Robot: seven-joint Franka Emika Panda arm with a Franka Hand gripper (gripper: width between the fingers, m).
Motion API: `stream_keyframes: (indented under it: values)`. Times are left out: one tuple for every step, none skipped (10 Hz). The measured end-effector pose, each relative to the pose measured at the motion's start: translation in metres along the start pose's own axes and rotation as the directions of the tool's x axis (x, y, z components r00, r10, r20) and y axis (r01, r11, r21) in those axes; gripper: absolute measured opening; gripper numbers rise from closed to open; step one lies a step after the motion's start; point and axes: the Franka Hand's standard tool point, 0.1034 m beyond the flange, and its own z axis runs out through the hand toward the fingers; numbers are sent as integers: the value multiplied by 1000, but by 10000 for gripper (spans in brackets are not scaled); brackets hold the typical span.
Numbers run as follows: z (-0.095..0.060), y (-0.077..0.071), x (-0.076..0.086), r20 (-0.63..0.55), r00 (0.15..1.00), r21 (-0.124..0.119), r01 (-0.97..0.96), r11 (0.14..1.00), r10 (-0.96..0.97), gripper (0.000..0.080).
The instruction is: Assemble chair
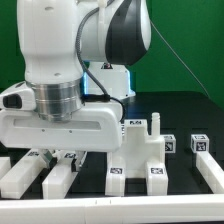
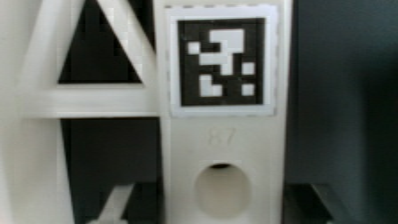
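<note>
In the wrist view a narrow white chair piece (image 2: 222, 150) fills the middle, very close and blurred. It carries a black-and-white tag (image 2: 224, 62) and has an oval hole (image 2: 222, 192). My gripper (image 2: 224, 205) has a dark finger against each side of this piece, so it looks shut on it. In the exterior view my gripper (image 1: 65, 156) is low over the table at the front left, above a white piece (image 1: 60, 176) that lies there. The fingers show on both sides of the piece.
Another white piece (image 1: 18, 176) lies at the exterior view's left. A taller white chair part (image 1: 137, 150) stands at the middle. Small tagged white pieces (image 1: 170, 143) (image 1: 200, 143) and a white bar (image 1: 210, 172) are on the right. A white framed part (image 2: 80, 100) lies beside the gripped piece.
</note>
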Motion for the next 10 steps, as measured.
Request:
stream_keyframes:
  values:
    - [0, 0, 0, 0, 1000, 0, 0, 1000, 0, 282]
    - [0, 0, 0, 0, 1000, 0, 0, 1000, 0, 282]
    - [0, 0, 0, 0, 1000, 0, 0, 1000, 0, 282]
    - [0, 0, 0, 0, 1000, 0, 0, 1000, 0, 282]
    - [-1, 0, 0, 2, 1000, 0, 1, 1000, -1, 282]
    - [-15, 0, 1, 14, 1000, 9, 7, 1000, -7, 282]
    - [-34, -1, 2, 13, 1000, 25, 4, 1000, -4, 284]
    - [-52, -3, 1, 20, 1000, 38, 7, 999, -8, 284]
    - [-70, -5, 1, 27, 1000, 51, 13, 999, -14, 284]
    - [-88, -7, 3, 20, 1000, 60, 15, 998, -16, 284]
